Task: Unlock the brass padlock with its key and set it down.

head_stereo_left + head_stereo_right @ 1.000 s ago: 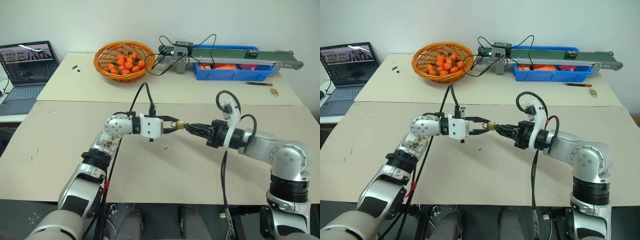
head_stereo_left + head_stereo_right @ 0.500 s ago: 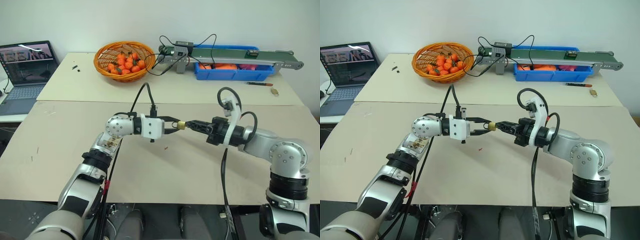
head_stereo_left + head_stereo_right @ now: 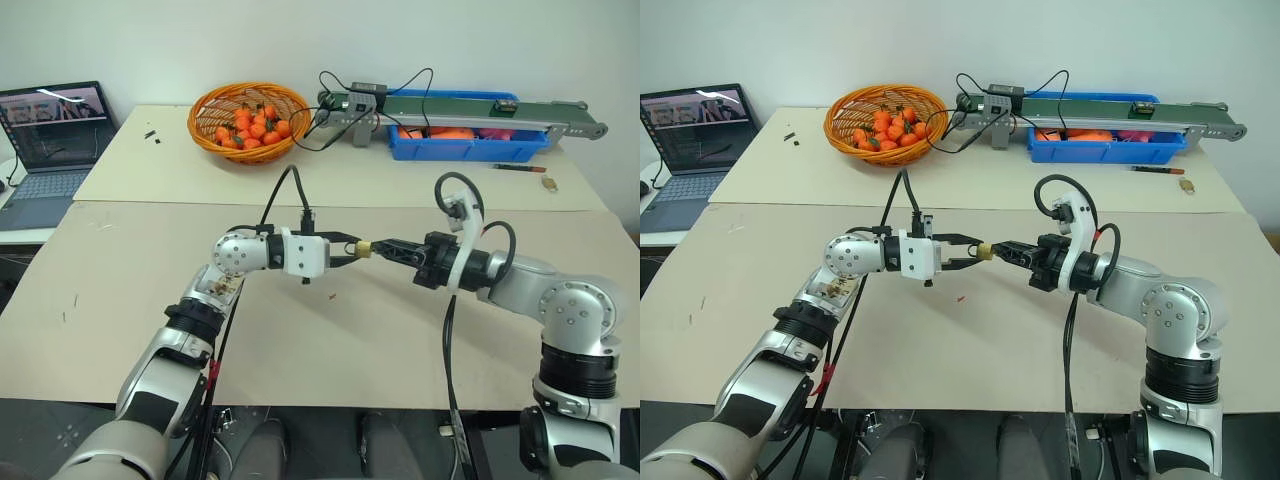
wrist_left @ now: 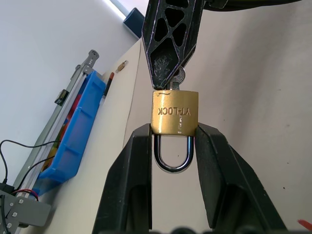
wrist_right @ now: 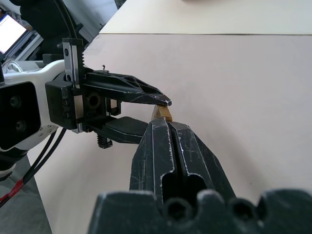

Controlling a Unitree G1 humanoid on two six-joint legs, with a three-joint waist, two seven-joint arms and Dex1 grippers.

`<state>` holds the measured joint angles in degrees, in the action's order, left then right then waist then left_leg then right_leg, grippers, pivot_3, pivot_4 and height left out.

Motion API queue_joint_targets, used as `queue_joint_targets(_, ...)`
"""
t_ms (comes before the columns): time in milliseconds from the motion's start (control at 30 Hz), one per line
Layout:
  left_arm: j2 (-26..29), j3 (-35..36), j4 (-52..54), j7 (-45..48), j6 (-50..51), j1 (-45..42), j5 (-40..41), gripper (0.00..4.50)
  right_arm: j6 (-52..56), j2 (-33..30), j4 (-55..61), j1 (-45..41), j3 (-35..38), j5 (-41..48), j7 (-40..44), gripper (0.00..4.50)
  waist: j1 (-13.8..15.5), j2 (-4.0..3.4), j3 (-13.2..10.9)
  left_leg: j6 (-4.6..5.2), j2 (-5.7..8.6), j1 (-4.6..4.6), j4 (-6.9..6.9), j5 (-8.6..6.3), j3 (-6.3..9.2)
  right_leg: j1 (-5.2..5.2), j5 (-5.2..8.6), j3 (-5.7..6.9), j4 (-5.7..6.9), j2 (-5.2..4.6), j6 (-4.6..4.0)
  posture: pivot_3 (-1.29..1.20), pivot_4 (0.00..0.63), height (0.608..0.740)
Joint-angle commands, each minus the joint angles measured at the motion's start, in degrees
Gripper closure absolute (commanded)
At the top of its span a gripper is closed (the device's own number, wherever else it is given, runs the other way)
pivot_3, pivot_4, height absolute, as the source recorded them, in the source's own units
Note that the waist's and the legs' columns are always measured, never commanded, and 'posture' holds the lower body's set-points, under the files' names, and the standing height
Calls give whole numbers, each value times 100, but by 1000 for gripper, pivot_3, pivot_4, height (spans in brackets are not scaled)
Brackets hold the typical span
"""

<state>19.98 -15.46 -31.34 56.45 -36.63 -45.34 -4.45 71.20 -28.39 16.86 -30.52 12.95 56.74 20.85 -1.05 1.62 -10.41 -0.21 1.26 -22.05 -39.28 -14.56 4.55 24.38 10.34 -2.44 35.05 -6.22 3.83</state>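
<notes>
Above the tan table (image 3: 120, 300), the left gripper (image 3: 352, 251) is clamping the brass padlock (image 4: 174, 111) by the sides of its body, its two black fingers (image 4: 130, 175) pressing the lower corners while the silver shackle (image 4: 173, 155) is hanging closed in the gap between them. The right gripper (image 3: 384, 248) is meeting it head-on from the other side, fingers pressed fully together on the round silver head of the key (image 4: 178, 76), which is sitting at the face of the lock body opposite the shackle. The lock is being held in mid-air between the two arms, well clear of the tabletop.

Compared with a second ago, the right gripper is now closed: then its fingers were standing apart a short way back from the lock, and since then they have moved in and pinched shut at the keyhole end. The left gripper is keeping the same grip and the same place, and the shackle is still seated in the body.

Behind the arms, the orange basket (image 3: 205, 112) of small oranges, the blue bin (image 3: 460, 150) under the conveyor (image 3: 500, 106), the pen (image 3: 518, 167) with a small brass item (image 3: 549, 183) beside it, and the open laptop (image 3: 50, 150) are lying just as before. A red speck (image 3: 331, 295) is resting on the table below the grippers.
</notes>
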Motion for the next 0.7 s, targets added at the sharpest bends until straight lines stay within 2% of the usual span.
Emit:
queue_joint_targets(33, -19, 49, 105, -82, -37, -164, 130, 3659, -437, -117, 300, -108, -90, -180, 194, 4483, -2, 0, 0, 0, 0, 0, 0, 0, 0, 0, 0, 0, 0, 0, 0, 0, 150, 717)
queue_joint_targets(267, -35, 29, 106, -100, -9, -173, 147, 3659, -966, -321, 460, -84, -416, -633, 580, 4483, 1, 0, 0, 0, 0, -1, 0, 0, 0, 0, 1, 0, -2, 0, 1, 0, 150, 717)
queue_joint_targets(433, -53, 21, 130, -54, 47, -153, 191, 3659, -2234, -724, 677, 17, -1119, -1861, 1087, 4483, -1, 0, 0, 0, 0, -1, 0, 0, 0, 1, 2, 1, -3, 0, 3, 0, 150, 717)
queue_joint_targets(700, -93, -3, 173, -68, 114, -134, 203, 3659, -3133, -636, 633, 63, -1393, -2578, 1351, 4483, 2, 0, -1, 0, 0, -1, 0, 0, 0, 1, 2, 1, -4, 0, 4, 0, 150, 717)
